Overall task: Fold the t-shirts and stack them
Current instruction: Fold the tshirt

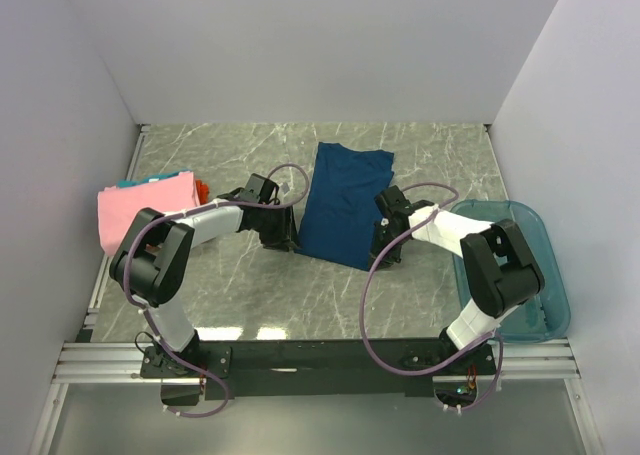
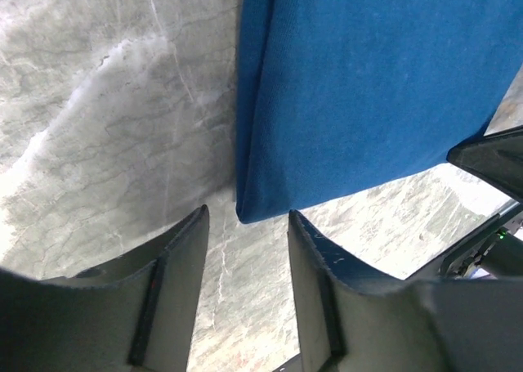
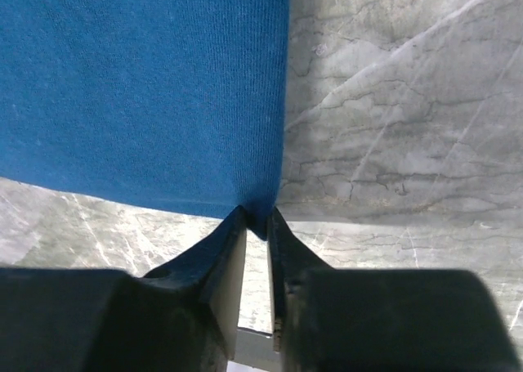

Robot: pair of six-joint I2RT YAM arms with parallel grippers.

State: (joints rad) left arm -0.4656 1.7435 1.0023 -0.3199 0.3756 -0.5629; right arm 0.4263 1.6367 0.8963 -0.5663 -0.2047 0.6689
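– At the bottom centre of my right wrist view, the right gripper has its jaws set narrow, pinching one corner of the navy t-shirt.
– And your left?
– My left gripper shows a wide gap between its fingers. The shirt's other near corner lies just ahead of that gap, not inside it, flat on the marble table.
– Where does the shirt sit in the top view?
– Middle of the frame. It lies as a long strip from upper centre down toward the arms, with a gripper at each lower corner.
– Any other shirts?
– Only the top view shows them. A pink t-shirt is at the left edge, with an orange t-shirt and a teal t-shirt peeking out from beneath it.
– Containers?
– One, a translucent teal tub at lower right, seen from above only. My right arm crosses its left side, and I cannot tell what it holds.
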